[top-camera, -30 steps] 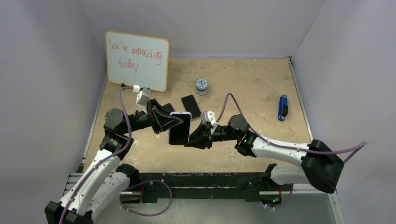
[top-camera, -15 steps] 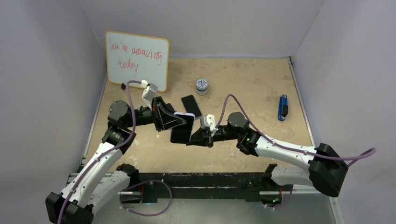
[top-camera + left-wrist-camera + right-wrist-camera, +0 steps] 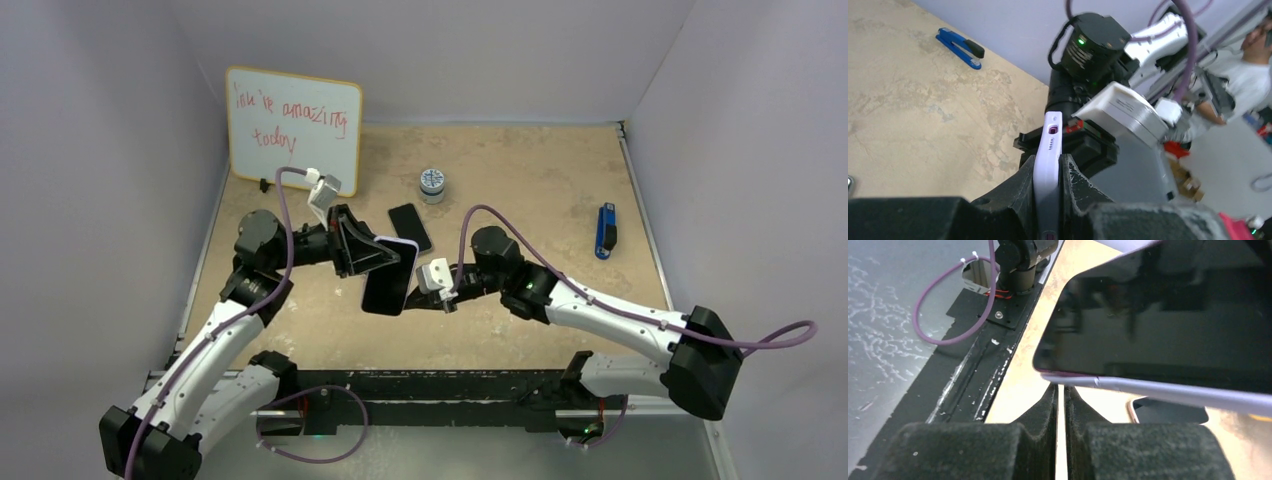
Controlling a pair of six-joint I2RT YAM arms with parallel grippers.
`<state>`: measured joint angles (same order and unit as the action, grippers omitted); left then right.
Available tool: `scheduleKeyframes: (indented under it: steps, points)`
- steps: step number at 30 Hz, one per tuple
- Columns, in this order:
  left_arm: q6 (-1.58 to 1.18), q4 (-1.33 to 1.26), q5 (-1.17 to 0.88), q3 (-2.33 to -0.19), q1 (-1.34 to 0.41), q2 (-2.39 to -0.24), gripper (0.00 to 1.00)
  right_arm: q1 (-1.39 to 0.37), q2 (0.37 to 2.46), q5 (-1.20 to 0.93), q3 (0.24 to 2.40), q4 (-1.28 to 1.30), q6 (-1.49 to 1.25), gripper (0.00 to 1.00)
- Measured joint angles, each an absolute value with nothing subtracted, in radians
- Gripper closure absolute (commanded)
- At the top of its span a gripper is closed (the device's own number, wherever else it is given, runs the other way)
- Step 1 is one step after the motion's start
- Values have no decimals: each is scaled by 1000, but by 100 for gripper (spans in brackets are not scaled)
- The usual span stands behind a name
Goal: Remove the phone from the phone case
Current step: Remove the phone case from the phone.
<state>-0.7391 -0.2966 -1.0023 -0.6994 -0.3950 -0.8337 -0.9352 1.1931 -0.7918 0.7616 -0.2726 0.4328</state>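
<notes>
The phone in its lavender case [image 3: 390,278] is held in the air above the table, dark screen toward the right arm. My left gripper [image 3: 383,256] is shut on its upper part; in the left wrist view the case's edge [image 3: 1052,135] stands clamped between my fingers [image 3: 1024,175]. My right gripper [image 3: 413,299] is shut with nothing between its fingers. In the right wrist view its tips [image 3: 1060,388] sit right at the lower edge of the case [image 3: 1173,392], near a corner, below the screen [image 3: 1168,325].
A second dark phone [image 3: 409,228] lies flat on the table behind the held one. A whiteboard [image 3: 293,130] leans at the back left. A small round tin [image 3: 432,183] stands at the back middle and a blue stapler [image 3: 605,230] lies at the right.
The left arm has tilted the phone slightly. The right gripper has stayed at the phone's lower edge.
</notes>
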Motion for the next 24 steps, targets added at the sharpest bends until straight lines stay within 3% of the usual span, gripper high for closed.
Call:
scheduleKeyframes:
  steps: [6, 13, 24]
  points:
    - [-794, -238, -928, -700, -392, -851, 100, -942, 1199, -796, 770, -242, 533, 100]
    - [-804, -237, -867, -699, -388, -835, 100, -941, 1197, -741, 736, -342, 465, 99]
    - [-901, -250, -718, -606, -389, -776, 100, -941, 1128, -636, 537, -642, 208, 68]
